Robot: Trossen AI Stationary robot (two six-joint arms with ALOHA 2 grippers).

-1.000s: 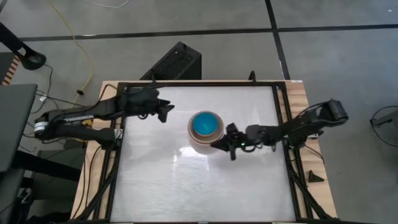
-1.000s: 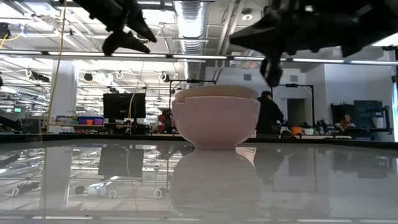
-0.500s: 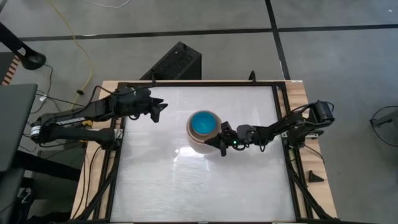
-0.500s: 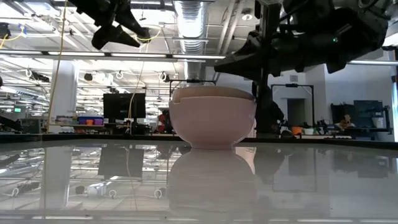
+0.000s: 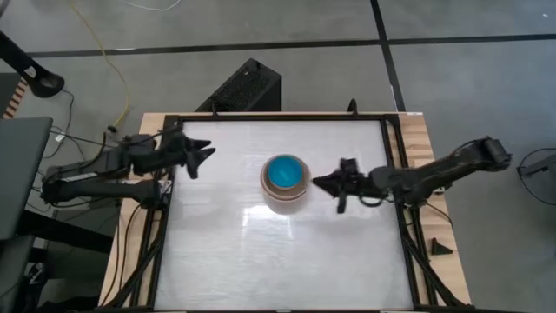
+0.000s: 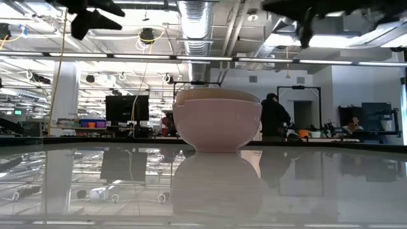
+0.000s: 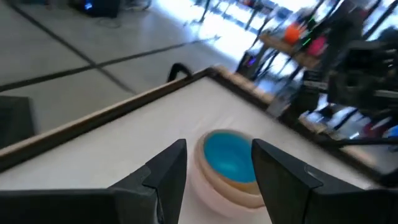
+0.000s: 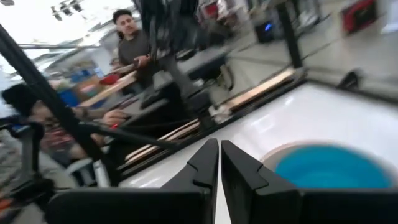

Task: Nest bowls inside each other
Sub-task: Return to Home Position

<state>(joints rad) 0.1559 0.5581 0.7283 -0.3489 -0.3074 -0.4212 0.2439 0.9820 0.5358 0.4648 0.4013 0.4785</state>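
The bowls stand as one nested stack (image 5: 285, 184) at the table's middle. The outer bowl is pale pink-white (image 6: 219, 124), and a blue bowl (image 5: 285, 174) lies innermost, also seen in the left wrist view (image 7: 230, 158) and the right wrist view (image 8: 329, 168). The stack rests on its base on the white tabletop. My left gripper (image 5: 204, 156) hovers open near the table's left edge, pointing at the stack. My right gripper (image 5: 317, 183) hangs to the right of the stack, clear of it, its fingers (image 8: 205, 163) almost together with nothing between them.
A black frame (image 5: 393, 174) runs around the white tabletop. A black box (image 5: 246, 85) sits on the floor beyond the far edge. People stand in the room behind the table (image 8: 130, 37). Bare tabletop lies on the near side of the stack (image 5: 278, 261).
My left gripper has drawn back toward the table's left edge, away from the stack, still open. My right gripper first went in low against the stack's right side, then rose and pulled back toward the right edge. The stack has shifted slightly to the left.
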